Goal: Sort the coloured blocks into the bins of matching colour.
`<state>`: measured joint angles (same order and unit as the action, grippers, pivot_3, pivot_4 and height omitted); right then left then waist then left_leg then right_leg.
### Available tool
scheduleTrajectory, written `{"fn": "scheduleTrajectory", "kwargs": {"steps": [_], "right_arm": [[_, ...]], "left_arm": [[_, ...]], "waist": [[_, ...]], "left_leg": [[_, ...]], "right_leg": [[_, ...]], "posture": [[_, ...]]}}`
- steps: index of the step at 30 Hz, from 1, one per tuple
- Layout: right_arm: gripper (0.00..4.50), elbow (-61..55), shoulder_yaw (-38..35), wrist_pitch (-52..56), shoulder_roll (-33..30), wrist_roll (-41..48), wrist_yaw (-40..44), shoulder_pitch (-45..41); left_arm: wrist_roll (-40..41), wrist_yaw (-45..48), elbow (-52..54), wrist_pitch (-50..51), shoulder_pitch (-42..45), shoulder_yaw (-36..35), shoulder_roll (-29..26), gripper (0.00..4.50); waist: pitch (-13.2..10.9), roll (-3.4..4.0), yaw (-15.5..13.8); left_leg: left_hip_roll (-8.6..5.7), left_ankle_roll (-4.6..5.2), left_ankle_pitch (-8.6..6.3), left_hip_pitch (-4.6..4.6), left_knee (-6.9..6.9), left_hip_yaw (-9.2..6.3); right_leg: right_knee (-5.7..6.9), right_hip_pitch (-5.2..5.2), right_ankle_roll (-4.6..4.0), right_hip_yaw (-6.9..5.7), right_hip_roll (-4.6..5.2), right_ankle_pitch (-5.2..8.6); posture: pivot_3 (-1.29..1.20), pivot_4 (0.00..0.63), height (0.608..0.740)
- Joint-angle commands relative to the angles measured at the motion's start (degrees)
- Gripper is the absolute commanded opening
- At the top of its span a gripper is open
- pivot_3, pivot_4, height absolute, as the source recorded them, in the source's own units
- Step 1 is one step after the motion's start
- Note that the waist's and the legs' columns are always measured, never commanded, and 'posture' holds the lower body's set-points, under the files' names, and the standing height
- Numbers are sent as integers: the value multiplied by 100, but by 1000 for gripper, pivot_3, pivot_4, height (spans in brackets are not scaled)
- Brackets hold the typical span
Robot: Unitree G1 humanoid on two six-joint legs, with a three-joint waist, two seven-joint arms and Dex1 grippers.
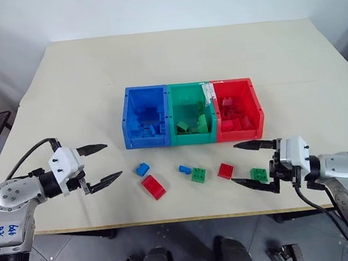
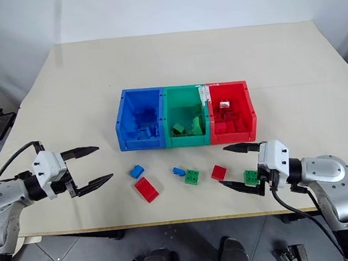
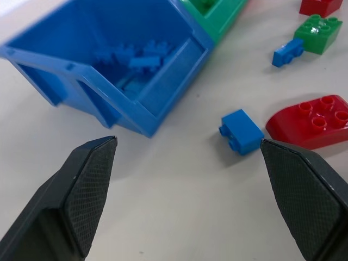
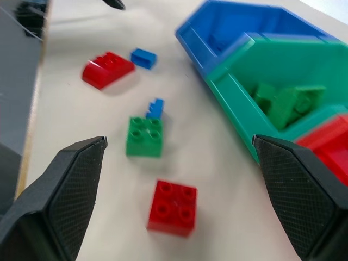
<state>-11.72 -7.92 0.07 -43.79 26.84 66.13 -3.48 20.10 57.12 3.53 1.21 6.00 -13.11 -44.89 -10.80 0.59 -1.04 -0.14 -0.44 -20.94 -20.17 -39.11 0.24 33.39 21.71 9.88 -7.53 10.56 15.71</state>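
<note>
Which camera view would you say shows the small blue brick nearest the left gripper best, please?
The left wrist view: the blue brick sits large between the open fingers, studs visible on its side. Both eye views show it small; the right wrist view shows it far off and blurred.

Pretty plain room — a cream table [image 1: 173, 62] against a white wall [image 1: 150, 6], grey tiled floor [image 1: 69, 258] underneath, soft even light.

- Blue handwritten marks stand on the left arm's grey forearm casing [image 1: 6, 231]; the characters are too small to read.
- No other text, label or brand is legible.
</note>
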Motion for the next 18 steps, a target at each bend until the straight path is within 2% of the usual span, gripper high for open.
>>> {"fn": "scheduleTrajectory", "kwargs": {"steps": [1, 7, 11, 14, 18], "right_arm": [[4500, -106, -431, -81, -102, 10, -159, 124], [4500, -161, -1435, -256, -205, -133, -372, 1043], [4500, 310, -2060, -591, -375, -392, -173, 1811], [4500, 614, -2045, -786, -592, -544, 85, 2005], [4500, 488, -1735, -491, -842, -439, 274, 1719]], "left_arm": [[-27, -33, 188, -23, -15, 113, 78, 4470], [342, 292, 1020, 478, 55, 726, 189, 4470], [152, 531, 1595, 777, 352, 1646, 278, 4470], [6, 585, 1741, 734, 620, 2139, 490, 4470], [176, 645, 1785, 948, 673, 2202, 515, 4470]], "waist": [[-1, -2, -12], [-1, -2, -75], [-1, -2, -65], [-1, -2, -46], [0, 3, 69]], "left_leg": [[0, 0, 0, 0, 0, 1], [-1, 0, 0, -2, -2, 0], [-2, 0, 0, 1, -2, 5], [-3, 2, 0, 7, -2, 19], [7, 2, 0, 16, -1, 32]], "right_leg": [[0, 0, 0, 0, 0, 0], [-1, -1, 0, 1, 1, 0], [-1, -4, 0, 4, 0, 0], [-7, -9, 0, 17, 0, 0], [-6, -9, -7, 29, -9, 3]], "posture": [[0, 150, 740], [0, 150, 740], [0, 150, 740], [0, 150, 740], [0, 150, 740]]}}
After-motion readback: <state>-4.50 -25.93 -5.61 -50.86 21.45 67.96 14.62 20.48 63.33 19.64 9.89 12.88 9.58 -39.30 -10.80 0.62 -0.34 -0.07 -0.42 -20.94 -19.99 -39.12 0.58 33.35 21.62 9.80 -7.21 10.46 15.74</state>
